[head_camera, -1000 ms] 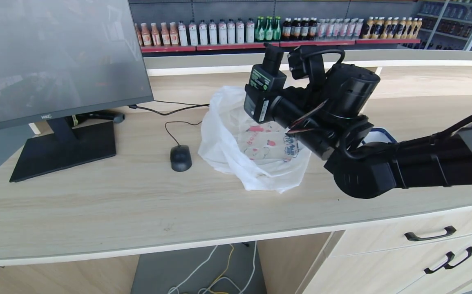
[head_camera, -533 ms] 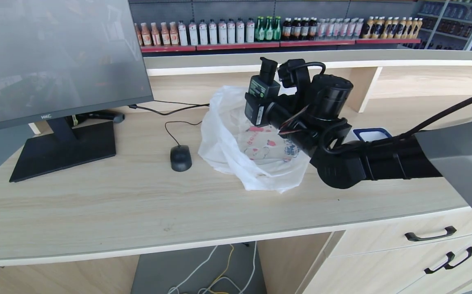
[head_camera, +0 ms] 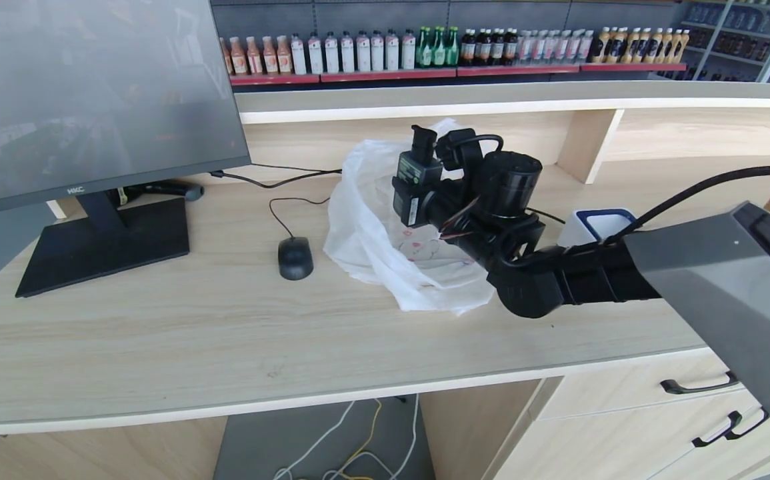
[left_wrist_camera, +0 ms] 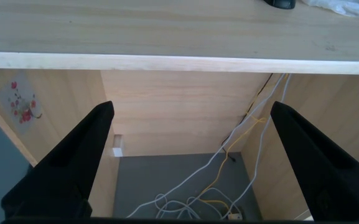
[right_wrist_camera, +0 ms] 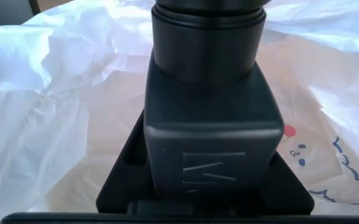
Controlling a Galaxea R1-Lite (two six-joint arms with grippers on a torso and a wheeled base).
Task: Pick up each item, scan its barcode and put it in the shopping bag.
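One black bottle (head_camera: pixel 415 180) clamped in right gripper (head_camera: pixel 434 203) over shopping bag (head_camera: pixel 365 220) at middle of counter (head_camera: pixel 158 333); right arm (head_camera: pixel 578 283) hides bag's right side. Mouse (head_camera: pixel 295 258) just left of bag. Left gripper (left_wrist_camera: pixel 191 112) spread open below counter's front edge.

Over the last second we carried the black bottle (head_camera: pixel 413 179), clamped in the right gripper (head_camera: pixel 433 199), forward and down. It went from just above the shopping bag (head_camera: pixel 361 227) to the bag's open mouth. Our right arm stretched farther out across the counter as it dropped, so its elbow sank lower in the head view. The arm came to cover more of the print on the bag. The white and blue tub (head_camera: pixel 595 225) behind the arm, half hidden before, came into plain sight.
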